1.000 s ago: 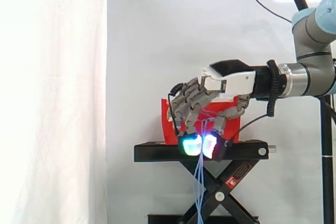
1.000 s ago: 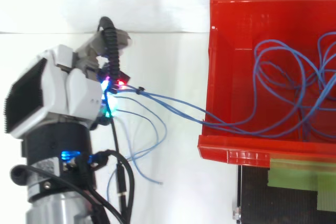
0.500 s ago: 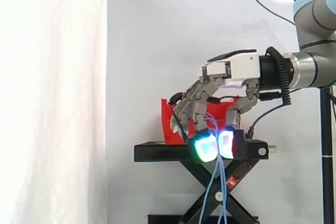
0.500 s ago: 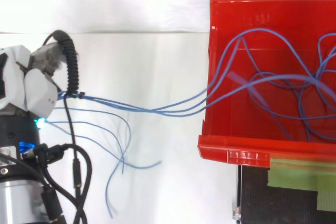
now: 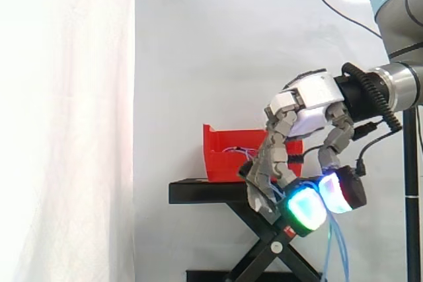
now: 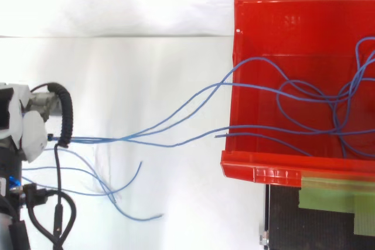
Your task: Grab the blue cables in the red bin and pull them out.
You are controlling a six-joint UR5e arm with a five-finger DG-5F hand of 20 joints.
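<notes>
Several thin blue cables (image 6: 99, 140) run from inside the red bin (image 6: 275, 174) over its left wall and stretch leftward through the air to my hand (image 6: 26, 130) at the left edge of the top view. In the side view my hand (image 5: 301, 107) hangs right of and lower than the red bin (image 5: 225, 156), fingers curled downward with glowing green and white tips pinching the cables. Loose cable ends (image 5: 329, 252) dangle below the fingertips. More cable loops still lie in the bin (image 6: 304, 89).
The bin sits on a black scissor stand (image 5: 205, 193) before a white curtain (image 5: 66, 123). A green-taped black surface (image 6: 328, 194) shows below the bin in the top view. Free cable tails (image 6: 126, 188) trail beneath the stretched bundle.
My hand has drawn farther from the bin, leftward in the top view, lower and rightward in the side view. More cable length has come out, and the loops in the bin have flattened.
</notes>
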